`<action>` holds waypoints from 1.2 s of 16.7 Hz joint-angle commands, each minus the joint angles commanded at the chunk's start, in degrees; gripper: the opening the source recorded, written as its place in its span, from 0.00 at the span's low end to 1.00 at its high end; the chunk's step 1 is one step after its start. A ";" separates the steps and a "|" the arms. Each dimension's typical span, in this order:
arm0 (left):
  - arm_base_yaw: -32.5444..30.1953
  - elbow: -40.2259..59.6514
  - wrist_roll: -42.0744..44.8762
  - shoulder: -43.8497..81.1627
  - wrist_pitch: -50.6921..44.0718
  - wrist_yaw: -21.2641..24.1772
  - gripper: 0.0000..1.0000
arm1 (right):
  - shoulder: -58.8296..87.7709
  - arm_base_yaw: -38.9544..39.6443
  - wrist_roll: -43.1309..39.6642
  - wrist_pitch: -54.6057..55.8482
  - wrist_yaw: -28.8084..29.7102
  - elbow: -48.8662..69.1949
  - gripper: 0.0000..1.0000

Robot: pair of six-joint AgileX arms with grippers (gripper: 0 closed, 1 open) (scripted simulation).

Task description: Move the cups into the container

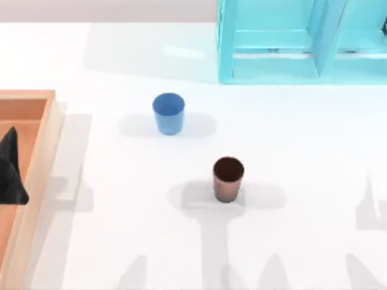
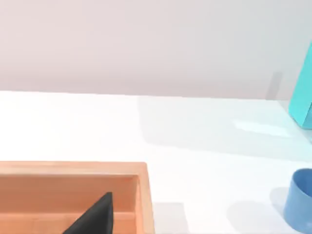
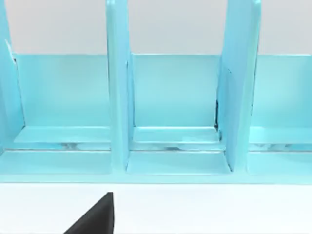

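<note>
White table [image 1: 290,139] under a pale wall [image 2: 146,44]; both cups upright and outside the tray.

I see the blue cup [image 1: 168,113] mid-table and the brown cup [image 1: 228,179] nearer, to its right, mouths up. The wooden tray [image 1: 43,142] lies at the left edge, long axis running near to far. My left gripper [image 1: 11,172] hangs over it; I cannot tell its jaw state. The turquoise cabinet [image 1: 290,42] stands far right.

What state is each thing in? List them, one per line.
blue cup: upright on the table, outside the tray.
brown cup: upright on the table, outside the tray.
wooden tray: at the table's left edge, no cup inside.
left gripper: above the tray.
turquoise cabinet: standing at the back right, compartments empty.
</note>
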 joint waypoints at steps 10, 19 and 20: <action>-18.62 54.68 -16.16 51.56 -36.06 0.17 1.00 | 0.00 0.00 0.00 0.00 0.00 0.00 1.00; -33.76 105.98 -32.29 102.26 -69.53 -0.01 1.00 | 0.00 0.00 0.00 0.00 0.00 0.00 1.00; -35.01 110.66 -33.78 106.78 -72.41 -0.02 1.00 | 0.00 0.00 0.00 0.00 0.00 0.00 1.00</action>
